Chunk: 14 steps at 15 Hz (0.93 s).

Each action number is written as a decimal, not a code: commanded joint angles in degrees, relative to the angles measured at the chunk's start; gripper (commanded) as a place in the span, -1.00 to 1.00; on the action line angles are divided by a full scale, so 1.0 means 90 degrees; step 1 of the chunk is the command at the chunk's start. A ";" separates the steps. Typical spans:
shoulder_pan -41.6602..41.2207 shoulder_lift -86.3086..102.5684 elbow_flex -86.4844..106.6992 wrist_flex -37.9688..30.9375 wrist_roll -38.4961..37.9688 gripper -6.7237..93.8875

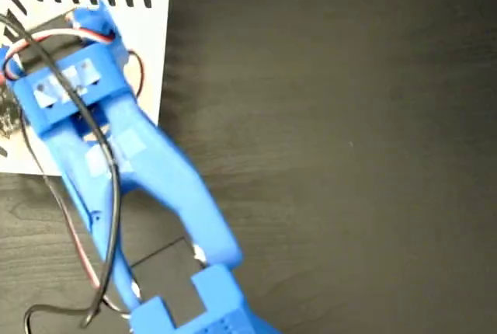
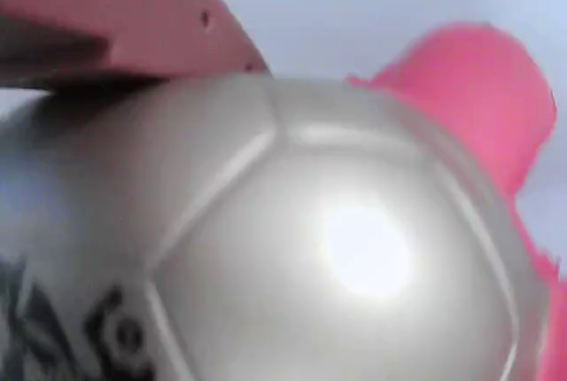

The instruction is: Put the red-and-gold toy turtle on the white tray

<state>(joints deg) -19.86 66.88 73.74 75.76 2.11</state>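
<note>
Over the upper-left corner of the dark worktop (image 1: 349,155), the blue arm (image 1: 163,186) reaches across the white tray (image 1: 151,54) in the fixed view, its wrist and wiring covering most of the tray's visible surface. Dark slanted slots line the tray's top edge. The reach suggests the arm has been brought there to deliver the toy rather than to fetch it.

From above, the red-and-gold toy turtle cannot be made out with certainty; only a small dark-speckled patch shows at the left edge beneath the arm. The wrist view supplies it: the red-and-gold toy turtle (image 2: 354,248) fills the picture, its shiny domed shell washed pale by a bright glare, a dark printed mark at lower left and a pink-red limb or head at upper right. A pale surface, probably the tray, lies behind it.

One finger (image 2: 115,18) of the pincer lies across the top of the shell, touching it. The other is out of sight, so whether the pincer is pinching the toy or has slackened cannot be told, nor whether the turtle already rests on the tray. The placing appears close to its end.
</note>
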 commanded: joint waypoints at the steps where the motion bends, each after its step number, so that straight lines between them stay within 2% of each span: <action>1: -0.0166 0.0332 -0.0020 -0.0020 0.0068 0.20; 4: -0.0156 0.0381 -0.0020 0.0029 0.0020 0.21; 5: -0.0146 0.0381 -0.0020 0.0049 0.0029 0.31; 7: -0.0146 0.0410 0.0020 0.0059 0.0000 0.31; 9: -0.0137 0.0449 0.0068 0.0088 -0.0020 0.42; 14: -0.0088 0.0713 0.0049 0.0186 -0.0010 0.42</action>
<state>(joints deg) -20.21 66.97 74.71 76.73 1.67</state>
